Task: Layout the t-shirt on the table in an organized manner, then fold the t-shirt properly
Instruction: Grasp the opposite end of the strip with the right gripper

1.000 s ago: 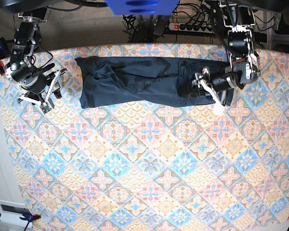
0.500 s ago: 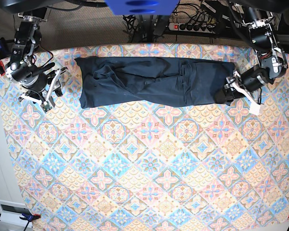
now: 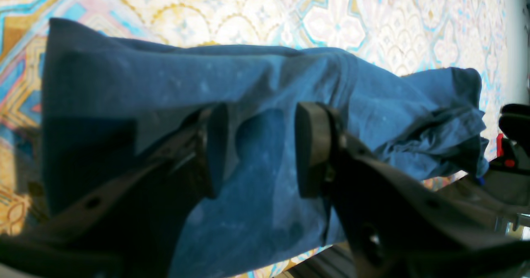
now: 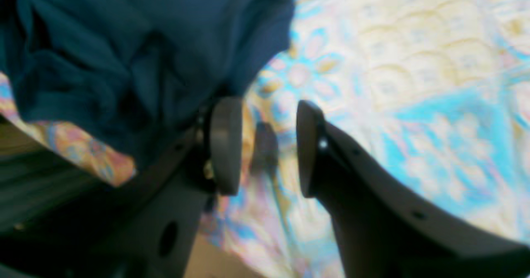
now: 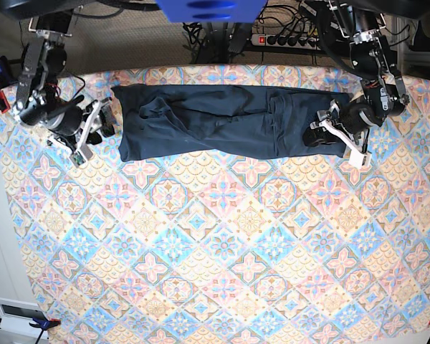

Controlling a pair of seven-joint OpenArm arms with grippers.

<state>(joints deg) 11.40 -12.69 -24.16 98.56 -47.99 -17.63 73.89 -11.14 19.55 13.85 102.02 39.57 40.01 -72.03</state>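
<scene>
The dark navy t-shirt [image 5: 229,120] lies as a long, wrinkled band across the far part of the table [image 5: 222,244]. My left gripper [image 5: 338,142] hovers at the shirt's right end in the base view. In the left wrist view this gripper [image 3: 256,145] is open, its two pads apart with the blue t-shirt [image 3: 265,87] lying under and between them, not pinched. My right gripper [image 5: 94,135] sits just beside the shirt's left end. The right wrist view shows that gripper [image 4: 269,145] open over bare tablecloth [image 4: 414,104], with the rumpled t-shirt [image 4: 124,42] just off its left finger.
Cables and a power strip [image 5: 287,39] lie behind the table's far edge. A blue fixture [image 5: 211,8] hangs above the far middle. A white box [image 5: 18,315] sits off the near left corner. Patterned cloth covers the whole near half.
My left gripper swung out past the shirt's right end, then came back left onto it. My right gripper moved right, closer to the shirt's left end. The shirt has barely shifted.
</scene>
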